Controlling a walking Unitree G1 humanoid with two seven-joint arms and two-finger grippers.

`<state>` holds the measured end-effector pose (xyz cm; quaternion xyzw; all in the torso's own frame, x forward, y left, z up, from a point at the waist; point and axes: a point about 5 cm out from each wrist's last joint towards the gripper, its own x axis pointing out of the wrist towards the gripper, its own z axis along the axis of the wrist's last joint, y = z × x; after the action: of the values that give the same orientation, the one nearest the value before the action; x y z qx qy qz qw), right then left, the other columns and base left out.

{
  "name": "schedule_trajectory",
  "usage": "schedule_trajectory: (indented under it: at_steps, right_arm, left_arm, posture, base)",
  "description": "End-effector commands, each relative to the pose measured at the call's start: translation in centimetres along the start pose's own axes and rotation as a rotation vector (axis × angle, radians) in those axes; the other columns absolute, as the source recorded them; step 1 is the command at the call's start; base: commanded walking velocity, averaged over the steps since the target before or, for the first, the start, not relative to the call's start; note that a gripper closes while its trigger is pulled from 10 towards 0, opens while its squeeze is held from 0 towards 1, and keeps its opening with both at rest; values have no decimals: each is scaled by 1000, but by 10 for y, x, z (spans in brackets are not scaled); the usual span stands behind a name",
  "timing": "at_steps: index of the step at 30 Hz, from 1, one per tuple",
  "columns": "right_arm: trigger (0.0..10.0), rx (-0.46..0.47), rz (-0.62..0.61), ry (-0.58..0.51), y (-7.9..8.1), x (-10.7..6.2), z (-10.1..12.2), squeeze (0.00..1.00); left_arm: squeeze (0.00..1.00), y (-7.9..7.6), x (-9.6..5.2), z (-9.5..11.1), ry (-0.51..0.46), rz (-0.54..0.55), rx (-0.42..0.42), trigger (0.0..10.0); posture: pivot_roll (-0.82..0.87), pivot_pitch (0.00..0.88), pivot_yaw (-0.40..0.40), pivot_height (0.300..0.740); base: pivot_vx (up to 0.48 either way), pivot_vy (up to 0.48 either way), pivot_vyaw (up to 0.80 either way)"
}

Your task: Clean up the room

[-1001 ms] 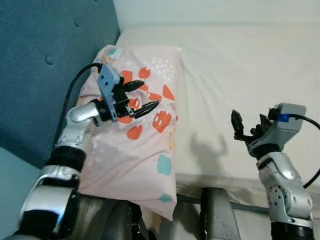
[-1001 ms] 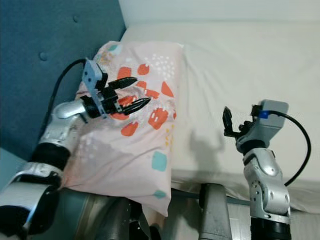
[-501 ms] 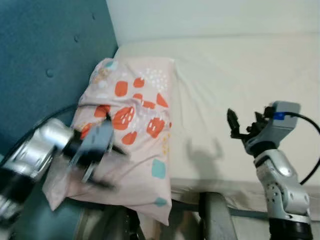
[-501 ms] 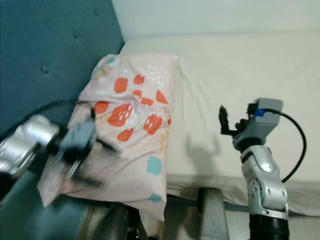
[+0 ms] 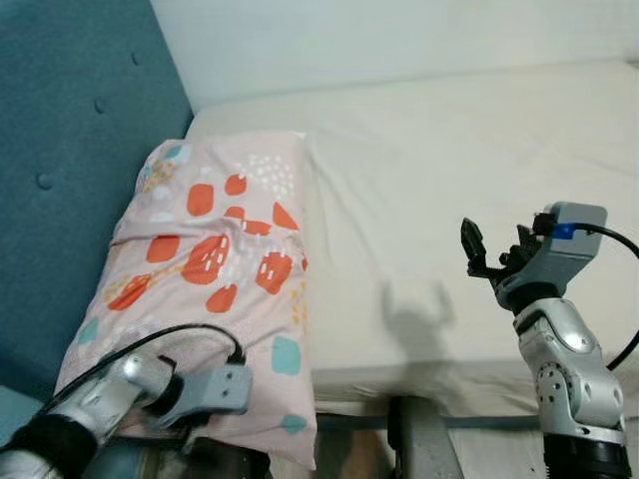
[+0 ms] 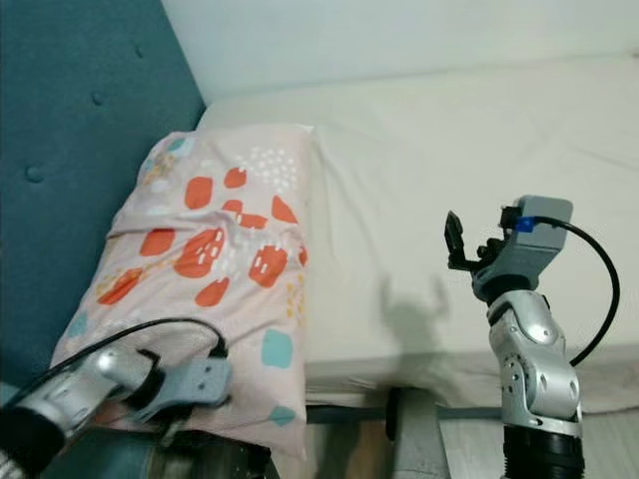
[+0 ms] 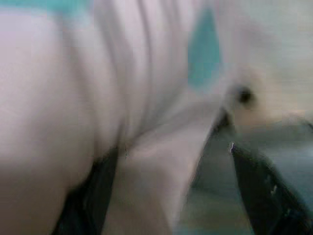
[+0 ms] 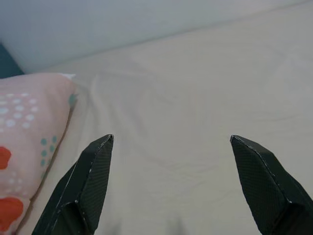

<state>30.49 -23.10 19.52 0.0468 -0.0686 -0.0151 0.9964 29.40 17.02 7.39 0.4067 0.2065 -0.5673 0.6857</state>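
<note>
Left eye view: pillow lies on the bed against the blue headboard | left end effector spread wide at pillow's near edge | right end effector spread wide, raised over the sheet

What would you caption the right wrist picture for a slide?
Right pincer open above the bed, with a patterned pillow off to one side.
</note>
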Motion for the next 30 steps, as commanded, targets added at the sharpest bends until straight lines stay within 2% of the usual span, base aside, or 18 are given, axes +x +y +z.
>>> schedule_trajectory:
  at_steps: [1,3,4,5,6,8,10,15,18,19,21,22,23,24,26,27,28,30]
  right_arm:
    - [10000,1,11,14,3,-3,-5,0]
    - [10000,1,10,15,3,-4,-5,0]
    - [10000,1,10,15,3,-4,-5,0]
    - [10000,1,9,16,3,-5,-5,0]
    - [10000,1,9,16,3,-5,-5,0]
    - [10000,2,3,19,1,-8,-6,0]
    - [10000,4,-1,22,0,-9,-6,0]
    - [10000,3,-2,27,1,-10,-8,0]
    - [10000,2,-1,27,1,-10,-7,0]
    - [10000,2,-1,27,1,-10,-7,0]
    - [10000,-1,-2,27,-1,-11,-7,0]
    - [10000,-1,-2,27,-1,-11,-7,0]
    - [10000,-2,-3,28,-1,-11,-7,0]
    - [10000,-2,-3,30,-1,-12,-7,0]
    - [10000,-2,-3,31,-1,-12,-7,0]
    - [10000,-2,-1,32,-1,-12,-8,0]
    - [10000,-2,-1,32,-1,-12,-8,0]
    - [10000,-2,7,38,0,-11,-9,0]
  left_arm:
    - [0,7,-2,-10,81,93,31,10000]
    - [0,14,-4,-16,168,149,89,10000]
    - [0,14,-4,-16,168,149,89,10000]
    - [0,19,-6,-22,246,189,139,10000]
    - [0,19,-6,-22,246,189,139,10000]
    - [0,36,-15,-32,387,321,202,10000]
    - [0,50,-22,-35,458,424,243,10000]
    - [0,78,-31,-26,510,583,344,10000]
    - [0,88,-30,-14,475,624,339,10000]
    - [0,88,-30,-14,475,624,339,10000]
    - [0,86,-16,-4,402,599,317,10000]
    - [0,86,-16,-4,402,599,317,10000]
    - [0,83,-12,-3,386,584,313,10000]
    - [0,72,-1,-4,350,516,286,10000]
    - [0,69,1,-5,345,503,281,10000]
    - [0,59,7,-8,316,432,242,10000]
    - [0,59,7,-8,316,432,242,10000]
    - [0,33,12,-23,286,240,204,10000]
  posture:
    - [-102,178,103,580]
    - [-104,185,105,580]
    - [-104,185,105,580]
    - [-107,186,106,580]
    - [-107,186,106,580]
    - [-110,193,107,580]
    - [-110,193,107,580]
    - [-113,197,104,580]
    - [-124,195,106,580]
    - [-124,195,106,580]
    - [-128,192,108,580]
    - [-128,192,108,580]
    - [-128,192,108,580]
    - [-127,191,108,580]
    - [-127,191,108,580]
    - [-130,187,107,580]
    - [-130,187,107,580]
    - [-124,177,103,580]
  base:
    - [0,0,0]
    - [0,0,0]
    - [0,0,0]
    - [0,0,0]
    - [0,0,0]
    - [0,0,0]
    - [0,0,0]
    - [0,0,0]
    - [0,0,0]
    - [0,0,0]
    - [0,0,0]
    - [0,0,0]
    - [0,0,0]
    - [0,0,0]
    - [0,0,0]
    - [0,0,0]
    - [0,0,0]
    - [0,0,0]
